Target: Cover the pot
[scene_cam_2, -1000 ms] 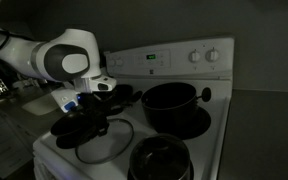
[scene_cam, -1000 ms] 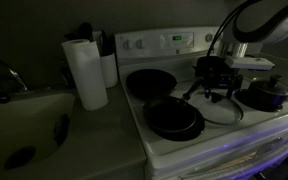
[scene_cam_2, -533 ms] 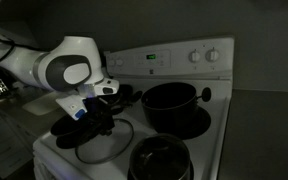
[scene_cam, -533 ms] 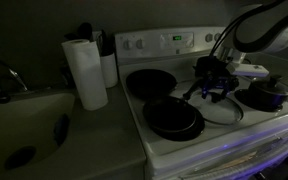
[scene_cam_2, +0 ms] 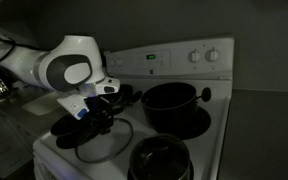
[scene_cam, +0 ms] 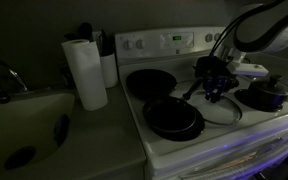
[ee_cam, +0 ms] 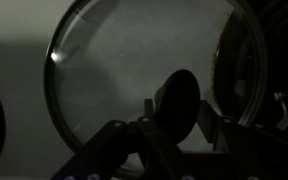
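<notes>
**Stove top, with lid and gripper.** The pot [scene_cam: 149,82] is wide, black, straight-sided and uncovered. It stands on a rear burner of the stove [scene_cam: 184,150], just below the control panel [scene_cam: 169,42]. A glass lid [scene_cam: 224,112] with a metal rim lies flat on the stove at 6 o'clock of the pot, apart from it. A black frying pan [scene_cam: 174,120] sits at 9 o'clock of the lid. A small saucepan [scene_cam: 264,96] stands at 2 o'clock of the lid. The gripper [scene_cam: 216,90] hangs low over the lid. In the wrist view its fingers [ee_cam: 219,130] flank the lid's dark knob [ee_cam: 179,95], but whether they are clamped on it cannot be told. A paper towel roll [scene_cam: 84,72] stands on the counter [scene_cam: 104,140] at 9 o'clock of the pot.
</notes>
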